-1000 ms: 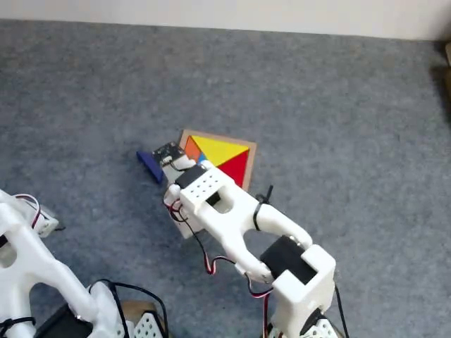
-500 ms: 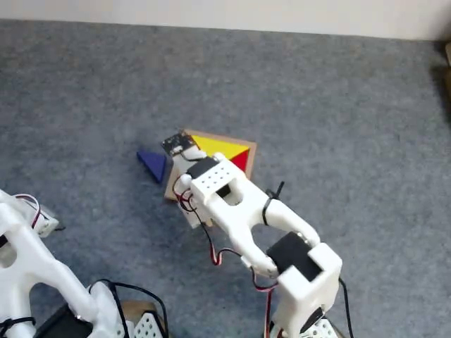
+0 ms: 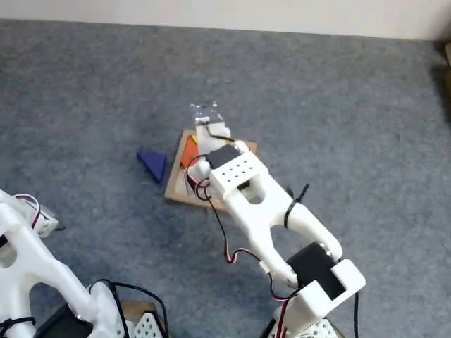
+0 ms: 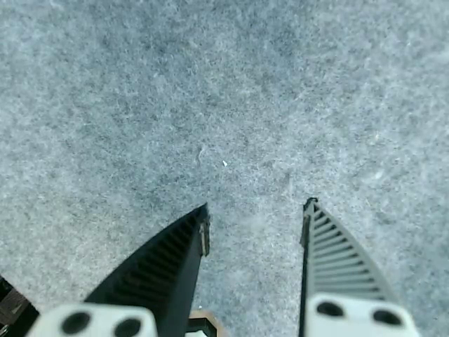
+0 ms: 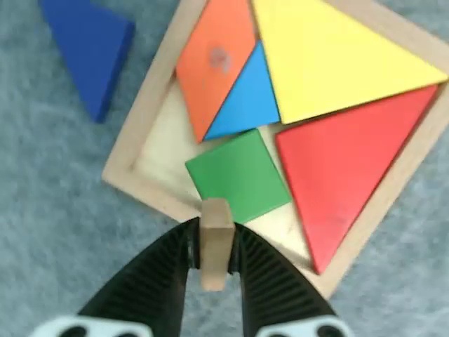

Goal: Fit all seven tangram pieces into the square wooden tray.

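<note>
The right claw (image 5: 214, 228) is clenched on a small unpainted piece (image 5: 216, 247), standing on edge over the near rim of the tray (image 5: 142, 116), beside the green square (image 5: 238, 175). Five coloured pieces lie in the tray, and bare floor shows at its corner toward the blue triangle (image 5: 88, 49), which rests on carpet just outside the tray. The left claw (image 4: 257, 205) is released over carpet, well apart from the tray. The pieces look light, rigid and smooth. A flat-lying one probably has to be held across its thin side walls, squarely, or it may slip.
</note>
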Controlling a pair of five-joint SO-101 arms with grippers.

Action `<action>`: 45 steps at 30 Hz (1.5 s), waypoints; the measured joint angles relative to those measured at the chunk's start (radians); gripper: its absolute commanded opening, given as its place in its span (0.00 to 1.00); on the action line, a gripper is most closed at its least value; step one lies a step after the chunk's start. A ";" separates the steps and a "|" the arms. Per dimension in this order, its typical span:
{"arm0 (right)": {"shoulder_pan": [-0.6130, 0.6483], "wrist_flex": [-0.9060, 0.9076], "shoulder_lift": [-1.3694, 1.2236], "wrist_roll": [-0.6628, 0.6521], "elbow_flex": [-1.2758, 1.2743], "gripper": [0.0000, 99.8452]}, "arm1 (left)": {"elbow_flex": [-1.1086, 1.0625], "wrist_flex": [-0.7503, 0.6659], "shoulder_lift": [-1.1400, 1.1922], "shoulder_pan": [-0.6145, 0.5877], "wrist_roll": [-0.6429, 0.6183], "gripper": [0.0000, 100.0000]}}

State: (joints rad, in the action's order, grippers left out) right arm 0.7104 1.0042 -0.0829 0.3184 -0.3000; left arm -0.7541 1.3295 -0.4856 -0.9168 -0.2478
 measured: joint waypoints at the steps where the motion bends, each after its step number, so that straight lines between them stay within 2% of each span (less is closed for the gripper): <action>1: 0.000 -0.017 0.000 0.031 -0.014 0.01 | 0.000 0.000 0.000 0.000 0.000 0.22; 5: -0.003 -0.081 0.000 0.114 -0.052 0.04 | 0.000 0.000 0.000 0.000 0.000 0.22; 11: -0.006 -0.087 0.000 0.176 -0.060 0.21 | 0.000 0.000 0.000 0.000 0.000 0.22; 13: -0.006 -0.078 0.000 0.183 -0.060 0.24 | 0.000 0.000 0.000 0.000 0.000 0.22; 19: -0.006 0.006 0.000 0.184 -0.060 0.24 | 0.000 0.000 0.000 0.000 0.000 0.22; 25: -0.058 0.118 0.000 0.184 -0.026 0.23 | 0.000 0.000 0.000 0.000 0.000 0.22; 28: -0.094 0.180 0.000 0.178 0.035 0.15 | 0.000 0.000 0.000 0.000 0.000 0.22; 31: -0.123 0.199 0.000 0.078 0.094 0.00 | 0.000 0.000 0.000 0.000 0.000 0.22; 35: -0.141 0.169 0.000 -0.107 0.138 0.01 | 0.000 0.000 0.000 0.000 0.000 0.22; 39: -0.160 0.060 0.000 -0.273 0.140 0.00 | 0.000 0.000 0.000 0.000 0.000 0.22; 45: -0.198 -0.120 0.000 -0.354 0.080 0.00 | 0.000 0.000 0.000 0.000 0.000 0.22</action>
State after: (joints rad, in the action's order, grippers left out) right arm 0.5125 0.8846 -0.0829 -0.0361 -0.2202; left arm -0.7541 1.3295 -0.4856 -0.9168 -0.2478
